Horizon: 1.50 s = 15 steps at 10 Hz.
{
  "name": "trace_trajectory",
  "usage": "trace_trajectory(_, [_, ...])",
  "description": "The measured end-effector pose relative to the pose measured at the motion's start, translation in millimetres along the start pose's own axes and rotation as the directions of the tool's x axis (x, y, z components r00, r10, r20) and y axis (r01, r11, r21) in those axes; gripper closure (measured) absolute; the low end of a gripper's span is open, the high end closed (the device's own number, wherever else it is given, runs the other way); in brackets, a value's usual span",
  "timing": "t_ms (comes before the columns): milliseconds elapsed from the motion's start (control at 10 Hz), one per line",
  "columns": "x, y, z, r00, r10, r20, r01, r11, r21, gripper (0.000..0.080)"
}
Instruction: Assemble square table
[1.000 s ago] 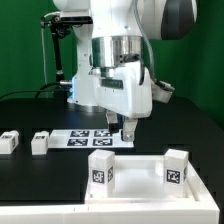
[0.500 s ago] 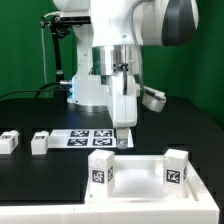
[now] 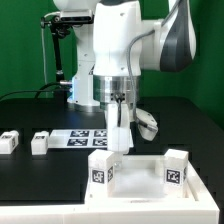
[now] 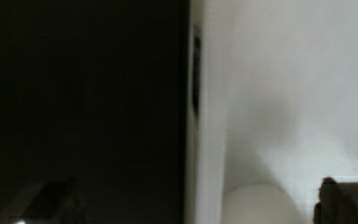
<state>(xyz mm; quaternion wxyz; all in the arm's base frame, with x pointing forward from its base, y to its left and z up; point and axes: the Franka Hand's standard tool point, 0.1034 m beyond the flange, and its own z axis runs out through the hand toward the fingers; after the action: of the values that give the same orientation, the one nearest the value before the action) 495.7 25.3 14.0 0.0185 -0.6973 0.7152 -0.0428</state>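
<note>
The top (image 3: 142, 158) lay in the lower part of the exterior view, toward the exterior view's right, hollow side up on the black table (image 3: 30, 170). Two legs stood upright on it, one (image 3: 101, 168) at its front corner on the exterior view's left and one (image 3: 177, 167) at its front corner on the exterior view's right, tags facing the camera. Two more legs (image 3: 9, 141) (image 3: 40, 143) sat loose on the table at the left edge of the frame, well apart from the top. The gripper (image 3: 118, 146) hung at mid-frame, pointing straight down, its tip just at the top's rear rim, close behind the first standing leg. In the wrist view the dark fingertips (image 4: 51, 203) showed at opposite sides of the picture, wide apart and gripping nothing, with a straight edge between a white and a black area running between them. The marker board (image 3: 85, 138) lay flat behind the top, partly hidden by the gripper. A white rail (image 3: 40, 213) ran along the bottom of the frame.
</note>
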Motion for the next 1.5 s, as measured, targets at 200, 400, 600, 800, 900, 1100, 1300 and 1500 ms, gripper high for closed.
trace_trajectory(200, [-6.9,5.0,7.7,1.0,-0.013,-0.005,0.013,1.0,-0.014,0.015])
trace_trajectory(400, [-9.2,4.4,8.3,1.0,-0.018,-0.005,0.018,1.0,-0.015,0.0198])
trace_trajectory(600, [-8.9,3.8,8.0,1.0,-0.018,-0.005,0.018,1.0,-0.014,0.0373])
trace_trajectory(800, [-8.1,3.6,7.9,1.0,-0.02,-0.005,0.02,1.0,-0.014,0.0574])
trace_trajectory(900, [-8.2,3.0,7.6,1.0,-0.02,-0.005,0.02,1.0,-0.012,0.0707])
trace_trajectory(1100, [-7.2,2.7,7.4,1.0,-0.018,-0.006,0.017,1.0,-0.012,0.0744])
trace_trajectory(1300, [-4.6,4.4,7.2,0.999,-0.034,-0.007,0.034,0.999,-0.013,0.0744])
trace_trajectory(1500, [6.4,11.2,5.1,0.997,-0.078,-0.01,0.078,0.997,-0.021,0.0744])
